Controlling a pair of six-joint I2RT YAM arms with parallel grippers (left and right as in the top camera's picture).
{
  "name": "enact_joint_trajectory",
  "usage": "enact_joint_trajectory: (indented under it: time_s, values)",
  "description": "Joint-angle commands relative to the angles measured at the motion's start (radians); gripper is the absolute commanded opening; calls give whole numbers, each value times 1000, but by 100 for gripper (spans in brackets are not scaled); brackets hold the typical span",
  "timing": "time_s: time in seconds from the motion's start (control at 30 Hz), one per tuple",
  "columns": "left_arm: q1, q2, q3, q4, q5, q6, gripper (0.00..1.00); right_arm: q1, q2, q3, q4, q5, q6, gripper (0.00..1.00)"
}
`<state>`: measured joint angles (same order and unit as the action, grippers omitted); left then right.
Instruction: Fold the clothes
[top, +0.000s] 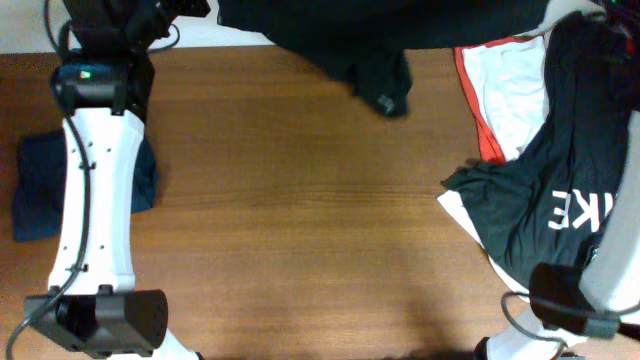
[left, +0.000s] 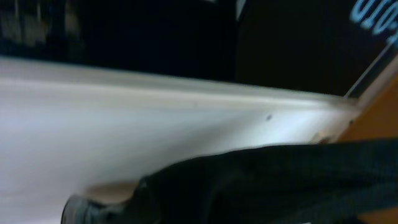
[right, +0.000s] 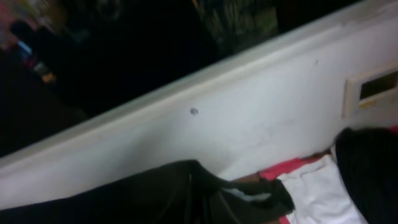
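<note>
— So, where were the clothes?
— A black garment hung stretched along the counter's far edge. A folded blue garment lay left, a black shirt over a white shirt right.
— And the left pincer, the right pincer?
— Both shut, holding the black garment.

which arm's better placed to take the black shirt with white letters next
Right, probably. The black lettered shirt lies on the right side, close by the right arm; the left arm stands far across, over the folded navy cloth.
</note>
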<state>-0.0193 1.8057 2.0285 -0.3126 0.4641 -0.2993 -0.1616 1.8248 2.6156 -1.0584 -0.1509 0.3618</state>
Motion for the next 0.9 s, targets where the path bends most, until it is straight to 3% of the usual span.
enact_joint_trajectory:
  time_s: [0.0, 0.13, 0.17, 0.23, 0.37, 0.57, 0.67, 0.87]
  values:
    - [115, -34, 74, -364, -195, 9, 1, -112, -49, 29, -186, 211, -64, 4]
    - [72, 10, 26, -852, -196, 71, 0, -92, 15, -68, -605, 216, -94, 4]
    - [56, 32, 11, -917, -196, 89, 0, -93, 27, -102, -640, 219, -102, 4]
    - [6, 82, -64, -1027, -199, 93, 0, -93, 27, -338, -640, 208, -142, 4]
    - [-50, 103, -325, -1118, -203, 141, 0, -95, 27, -747, -636, 223, -141, 4]
    - [-24, 42, -690, -1139, -223, 163, 0, -99, 3, -961, -618, 257, -118, 4]
    - [0, -156, -793, -1141, -229, 163, 0, -115, -110, -969, -631, 257, -99, 4]
    - [74, -563, -811, -1330, -225, 158, 0, -138, -432, -1075, -631, 256, -92, 4]
